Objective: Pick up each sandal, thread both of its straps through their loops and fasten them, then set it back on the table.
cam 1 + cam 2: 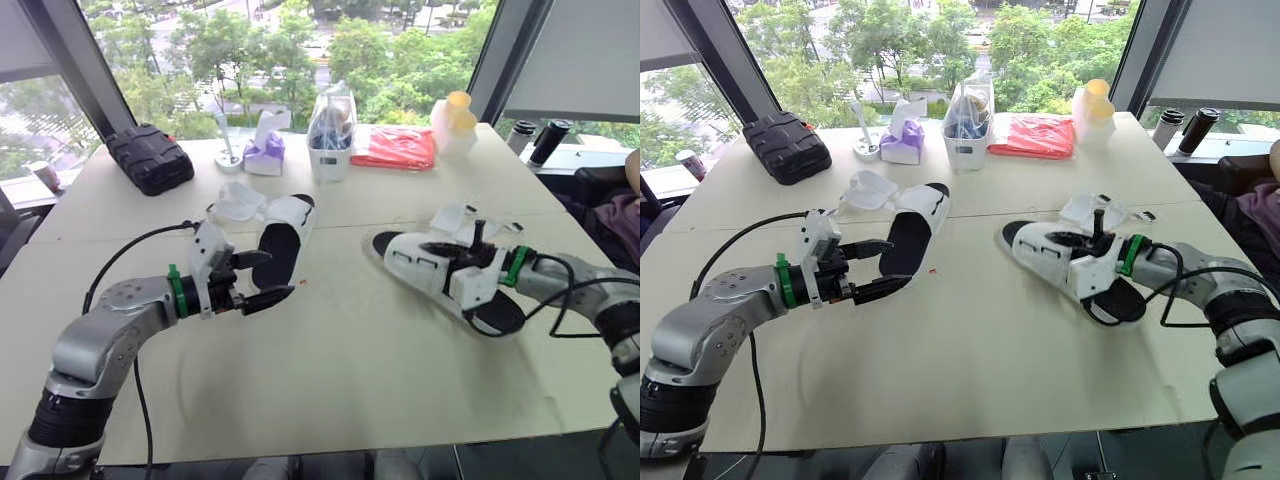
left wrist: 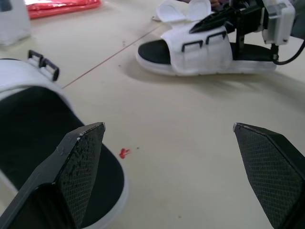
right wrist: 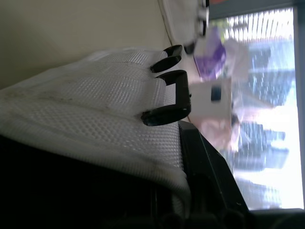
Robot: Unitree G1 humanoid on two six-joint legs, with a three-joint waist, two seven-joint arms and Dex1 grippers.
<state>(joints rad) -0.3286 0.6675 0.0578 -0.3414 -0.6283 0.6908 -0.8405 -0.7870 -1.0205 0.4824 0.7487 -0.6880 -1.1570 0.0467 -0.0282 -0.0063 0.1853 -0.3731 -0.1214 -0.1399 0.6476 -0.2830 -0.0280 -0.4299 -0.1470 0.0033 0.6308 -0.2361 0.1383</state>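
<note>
Two white sandals with black insoles lie on the table. The left sandal has its straps lying loose beyond it, with its black loops bare. My left gripper hangs open just off its heel, holding nothing. The right sandal lies across the table's right half. My right gripper is closed on its strap, one finger lying along it. The right wrist view shows the white mesh strap and its black loops up close.
Along the far edge stand a black case, a purple tissue box, a white container, a red bag and a yellow-topped bottle. A person sits at the right edge. A seam crosses the table.
</note>
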